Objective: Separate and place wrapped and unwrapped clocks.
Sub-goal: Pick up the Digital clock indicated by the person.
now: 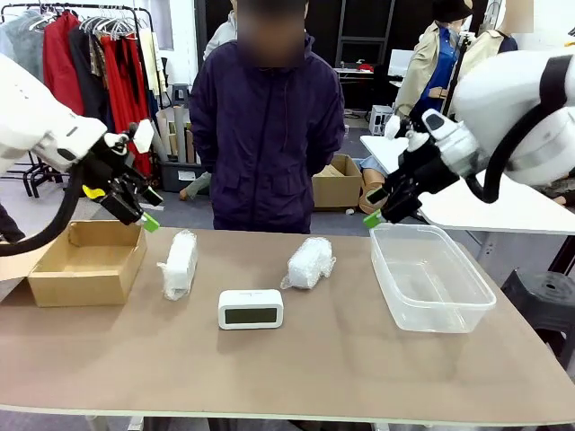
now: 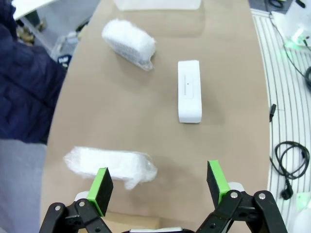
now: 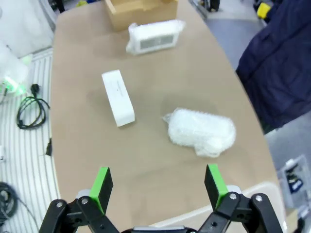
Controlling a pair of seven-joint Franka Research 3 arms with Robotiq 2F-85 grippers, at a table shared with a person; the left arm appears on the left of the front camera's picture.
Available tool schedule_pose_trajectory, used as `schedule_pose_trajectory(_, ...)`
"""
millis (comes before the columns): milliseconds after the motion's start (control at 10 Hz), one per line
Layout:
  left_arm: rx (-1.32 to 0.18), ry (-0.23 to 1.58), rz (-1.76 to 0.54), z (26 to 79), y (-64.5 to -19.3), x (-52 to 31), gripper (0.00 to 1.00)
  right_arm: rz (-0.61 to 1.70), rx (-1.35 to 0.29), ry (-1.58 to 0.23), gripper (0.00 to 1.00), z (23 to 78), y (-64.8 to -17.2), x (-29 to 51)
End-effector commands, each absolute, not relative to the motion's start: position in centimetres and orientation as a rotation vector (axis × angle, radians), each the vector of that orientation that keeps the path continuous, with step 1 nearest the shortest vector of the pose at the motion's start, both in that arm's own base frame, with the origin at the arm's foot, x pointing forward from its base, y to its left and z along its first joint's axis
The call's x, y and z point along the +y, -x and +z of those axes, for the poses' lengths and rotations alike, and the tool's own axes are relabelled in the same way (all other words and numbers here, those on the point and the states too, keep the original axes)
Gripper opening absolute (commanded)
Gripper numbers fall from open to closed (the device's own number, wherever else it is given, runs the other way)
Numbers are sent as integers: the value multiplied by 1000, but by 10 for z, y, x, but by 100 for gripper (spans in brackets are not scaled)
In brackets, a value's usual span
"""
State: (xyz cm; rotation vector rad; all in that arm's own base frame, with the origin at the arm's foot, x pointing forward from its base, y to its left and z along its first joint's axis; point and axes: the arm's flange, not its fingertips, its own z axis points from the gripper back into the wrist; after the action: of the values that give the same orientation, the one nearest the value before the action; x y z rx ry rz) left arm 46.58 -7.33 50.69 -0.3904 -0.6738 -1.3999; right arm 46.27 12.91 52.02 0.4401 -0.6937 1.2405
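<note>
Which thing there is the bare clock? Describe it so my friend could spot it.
On the brown table, between the cardboard box and the clear plastic tub, the clock stands mid-table, nearest the robot's side. Unlike the two lumpy bubble-wrap bundles behind it, it is smooth and white with a dark display.

Far left, a rack of hanging clothes [image 1: 99, 45] in reds and greys, with long rolls standing beside it. Beyond the brown table [image 1: 296, 377], grey floor [image 1: 346, 220] with an open cardboard box [image 1: 337, 184], and dark shelving [image 1: 359, 40] farther back. At right, a white table [image 1: 503, 211] and, nearer, a black stool [image 1: 539, 296] — on the near side, black cables [image 2: 291, 155] lying on pale ribbed flooring [image 2: 286, 97].
</note>
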Motion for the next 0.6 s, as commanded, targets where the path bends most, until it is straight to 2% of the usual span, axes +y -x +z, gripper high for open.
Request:
schedule_pose_trajectory(0, -740, 446, -1454, 512, -491, -59, 100, 1308, -776, -506, 100, 531, -480, 115)
schedule_pose_trajectory(200, -791, 503, -1476, 522, -507, -41, 100, 1381, -810, -542, 100, 546, -489, 106)
schedule_pose_trajectory(500, -767, 582, -1370, 530, -518, -13, 100, 1365, -859, -575, 100, 553, -501, 85)
